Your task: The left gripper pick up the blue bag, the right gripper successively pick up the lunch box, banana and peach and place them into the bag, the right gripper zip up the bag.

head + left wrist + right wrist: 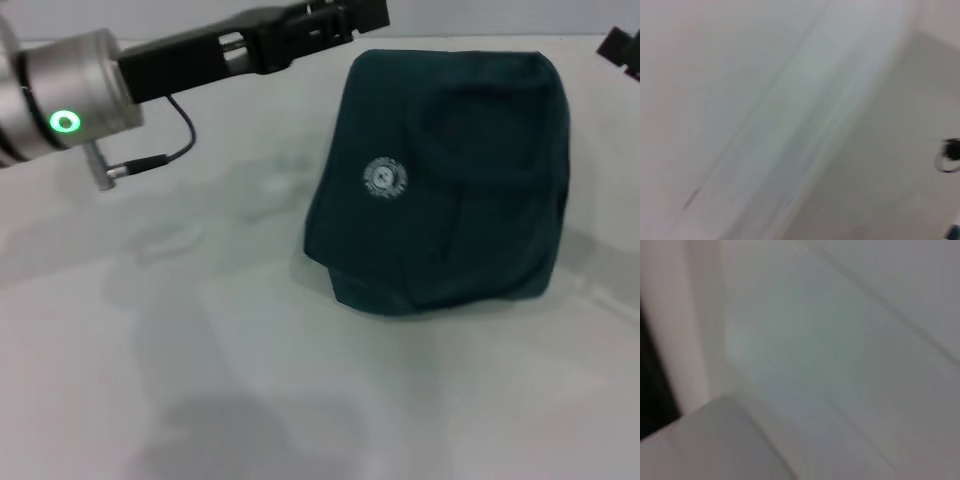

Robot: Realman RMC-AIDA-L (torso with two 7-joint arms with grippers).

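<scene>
The dark teal-blue bag (440, 180) sits towards the table's (200, 380) far right, broad bare surface before it. The left gripper (345, 18) hangs at the bag's far-left corner, grip undeterminable; the right gripper (622, 50) is barely visible at the right edge.

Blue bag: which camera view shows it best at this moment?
The head view: the whole blue bag sits on the white table, its round logo visible. Both wrist views show mostly blurred pale surfaces, with no bag in them.
</scene>
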